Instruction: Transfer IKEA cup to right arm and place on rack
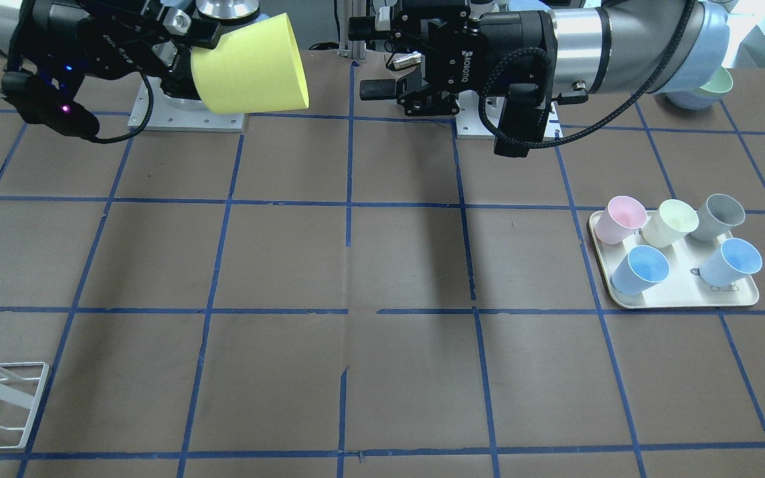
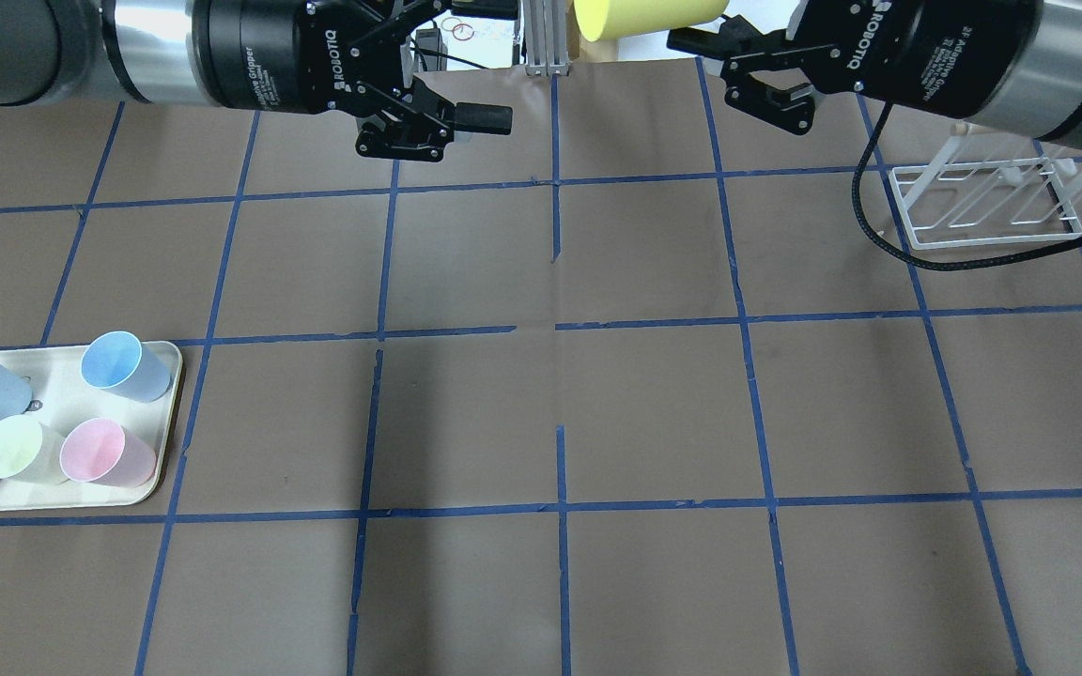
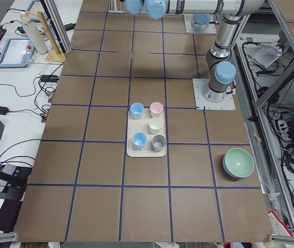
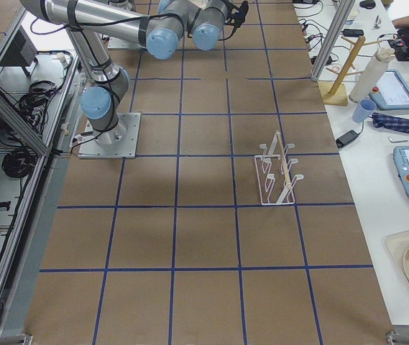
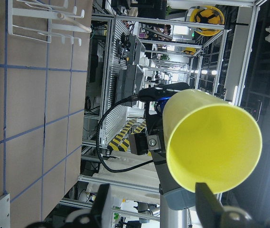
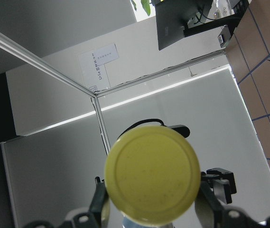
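We have the IKEA cup [image 1: 250, 63] up in the air on its side. Its narrow base is clamped in the right gripper [image 1: 186, 63] at the end of the right arm [image 2: 1048, 66], and its mouth points at the left gripper [image 1: 370, 58]. That left gripper is released, fingers spread wide, with a gap between them and the cup's rim. From the left wrist camera we look straight into the yellow mouth.

Measured from the rack [image 2: 982, 199], the cup is well apart, high over the table [image 1: 382, 265] on the robot's base side. Far across from the rack, on the left arm's side, sits the tray [image 1: 681, 300] carrying five pastel cups [image 1: 648, 269].
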